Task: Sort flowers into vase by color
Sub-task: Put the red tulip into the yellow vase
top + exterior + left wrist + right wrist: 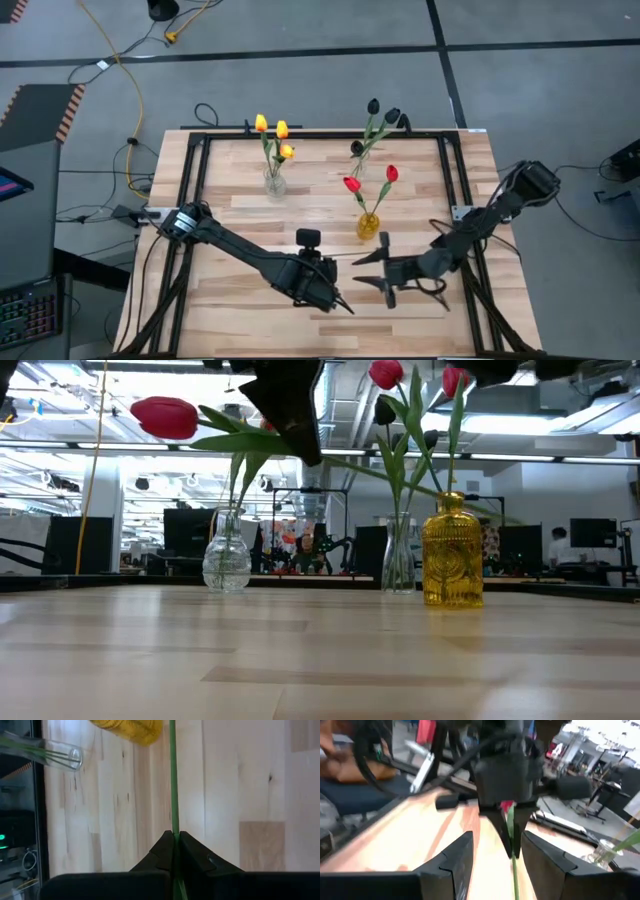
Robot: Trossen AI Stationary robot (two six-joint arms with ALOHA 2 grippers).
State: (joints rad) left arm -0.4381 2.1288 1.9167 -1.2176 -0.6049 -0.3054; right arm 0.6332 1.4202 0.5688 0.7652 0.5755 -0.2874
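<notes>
Left gripper [174, 837] was clenched on thin green stem [173, 780] of red tulip [164, 417], held level above table [250, 310]. Right gripper [385, 270] stood just beside left one, facing it, fingers [451, 857] spread — stem ran between them, untouched. Yellow vase [368, 226] with two red tulips sat just beyond both grippers. Yellow tulips [274, 135] and near-black tulips [380, 115] stood farther off — each group in clear vase.

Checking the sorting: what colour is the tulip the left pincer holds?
Red; the tulip shows best in the low view.
</notes>
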